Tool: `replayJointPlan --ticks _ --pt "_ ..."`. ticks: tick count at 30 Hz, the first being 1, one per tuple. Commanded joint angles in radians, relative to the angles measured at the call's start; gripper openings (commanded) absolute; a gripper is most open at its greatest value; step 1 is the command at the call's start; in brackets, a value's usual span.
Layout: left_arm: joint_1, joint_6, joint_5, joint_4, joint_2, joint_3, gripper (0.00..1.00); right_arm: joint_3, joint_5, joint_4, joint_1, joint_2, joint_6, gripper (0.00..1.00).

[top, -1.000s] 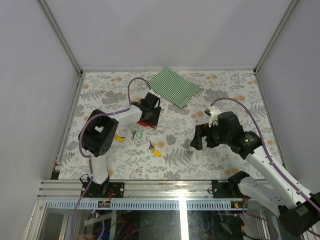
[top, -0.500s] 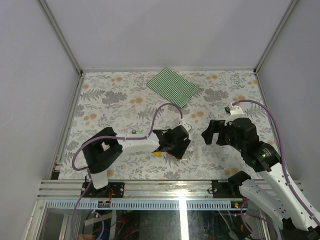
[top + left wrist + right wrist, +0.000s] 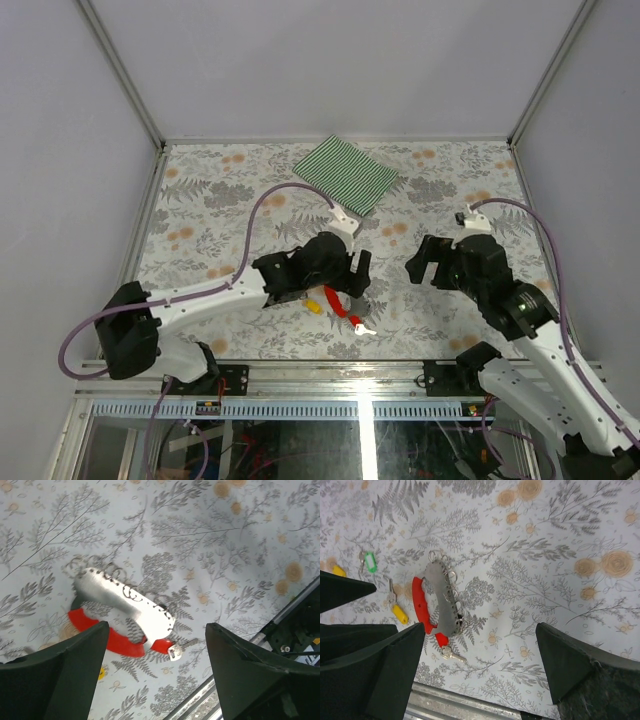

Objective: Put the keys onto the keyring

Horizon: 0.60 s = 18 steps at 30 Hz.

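The keyring (image 3: 112, 641), a red curved strap with a silver plate and small rings, lies flat on the floral table. A bare silver key (image 3: 176, 651) hangs at its end. My left gripper (image 3: 155, 680) hovers above it, open, with nothing between its fingers. In the right wrist view the keyring (image 3: 421, 607) lies left of centre. A yellow key (image 3: 400, 613) is beside it, and a green key (image 3: 369, 561) and another yellow key (image 3: 338, 570) lie further left. My right gripper (image 3: 480, 680) is open and empty, to the right of the keyring (image 3: 340, 303).
A green striped cloth (image 3: 348, 172) lies at the back of the table. The metal rail of the near table edge (image 3: 470, 705) runs close to the keyring. The left arm (image 3: 230, 290) stretches across the near left of the table.
The left gripper carried the keyring from the left middle toward the near centre, then opened wider and left it lying on the table. The right gripper shifted slightly right.
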Motion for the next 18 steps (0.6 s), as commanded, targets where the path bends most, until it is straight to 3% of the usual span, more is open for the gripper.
replayJointPlan --ticks 1,5,8,18 --pt "0.053 -0.014 0.026 0.038 -0.068 -0.084 0.8 -0.01 -0.091 0.05 -0.003 0.092 0.02 0.99" --pt "0.128 -0.039 0.094 0.042 -0.176 -0.164 0.8 -0.035 -0.295 0.094 -0.004 0.165 -0.019 0.99" --pt "0.181 -0.053 0.126 0.036 -0.249 -0.217 0.8 -0.116 -0.406 0.198 -0.004 0.188 0.016 0.91" --pt "0.197 -0.128 0.132 0.071 -0.376 -0.363 0.79 -0.256 -0.454 0.415 -0.003 0.344 0.091 0.78"
